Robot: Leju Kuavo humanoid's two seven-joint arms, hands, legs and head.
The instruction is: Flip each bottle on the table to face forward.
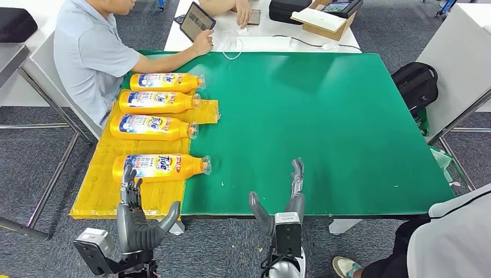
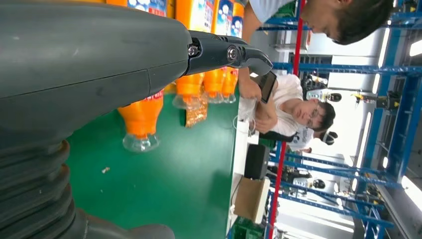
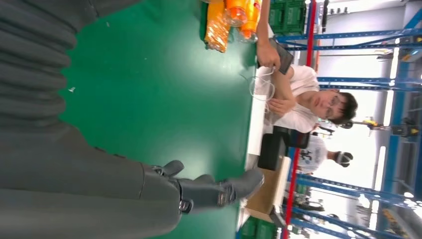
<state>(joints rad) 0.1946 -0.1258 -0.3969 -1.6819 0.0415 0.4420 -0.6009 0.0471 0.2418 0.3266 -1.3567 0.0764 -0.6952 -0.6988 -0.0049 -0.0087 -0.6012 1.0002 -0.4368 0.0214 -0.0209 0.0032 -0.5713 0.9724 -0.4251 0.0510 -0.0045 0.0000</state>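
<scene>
Several orange detergent bottles lie on their sides in a row along the left of the green table [image 1: 324, 116], labels up, clear caps pointing right. The nearest bottle [image 1: 159, 166] rests on a yellow mat [image 1: 101, 185]; its cap end also shows in the left wrist view as the nearest bottle [image 2: 142, 119]. Behind it lie the second bottle [image 1: 151, 127], the third bottle [image 1: 156, 102] and the far bottle [image 1: 167, 82]. My left hand [image 1: 138, 217] is open just in front of the nearest bottle, fingers up, holding nothing. My right hand [image 1: 286, 202] is open over the table's near edge, well right of the bottles.
A person in a grey shirt [image 1: 92, 55] sits at the far left beside the bottles, one hand on a tablet [image 1: 197, 22]. Another person's leg and shoe [image 1: 405, 255] stand at the near right. A black backpack [image 1: 416, 84] lies right of the table.
</scene>
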